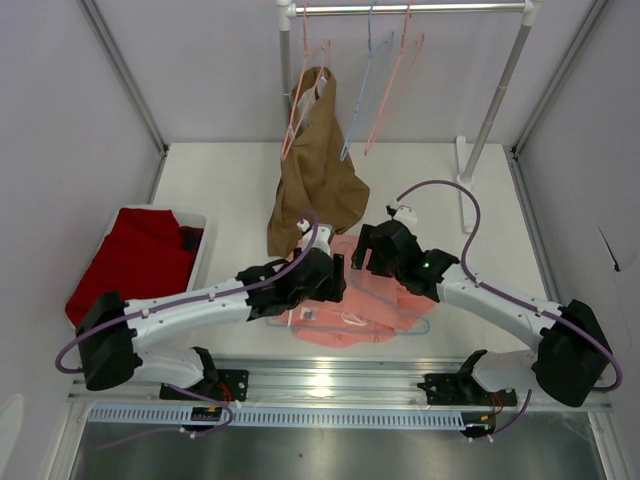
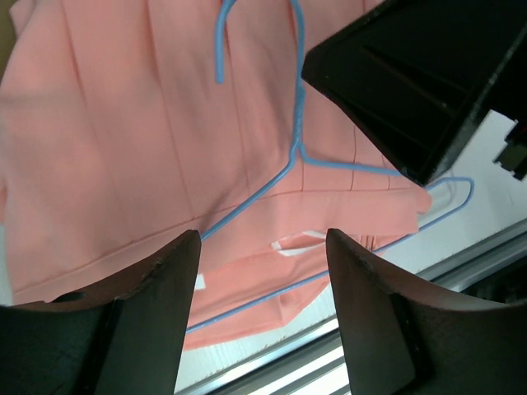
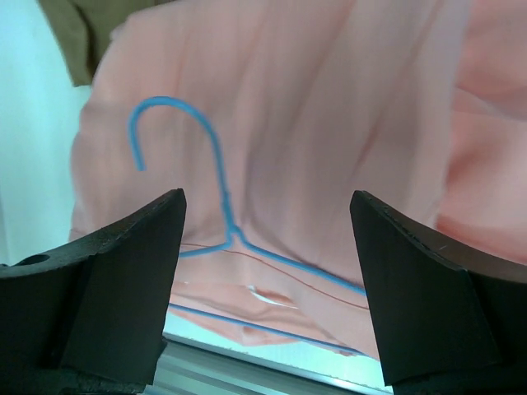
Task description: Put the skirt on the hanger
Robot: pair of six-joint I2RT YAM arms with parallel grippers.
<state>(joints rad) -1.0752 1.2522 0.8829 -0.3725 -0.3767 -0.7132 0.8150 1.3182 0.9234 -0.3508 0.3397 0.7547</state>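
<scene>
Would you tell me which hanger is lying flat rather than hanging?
The blue hanger on the pink skirt; the other hangers hang on the rail.

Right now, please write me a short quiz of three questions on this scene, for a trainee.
1. True or false: the left pincer is shut on the pale-blue hanger.
2. The hanger's hook lies: A) upon the salmon-pink skirt; B) beneath it; C) far from it.
3. In one word: what state is the right pincer in?
Key: 1 false; 2 A; 3 open.
</scene>
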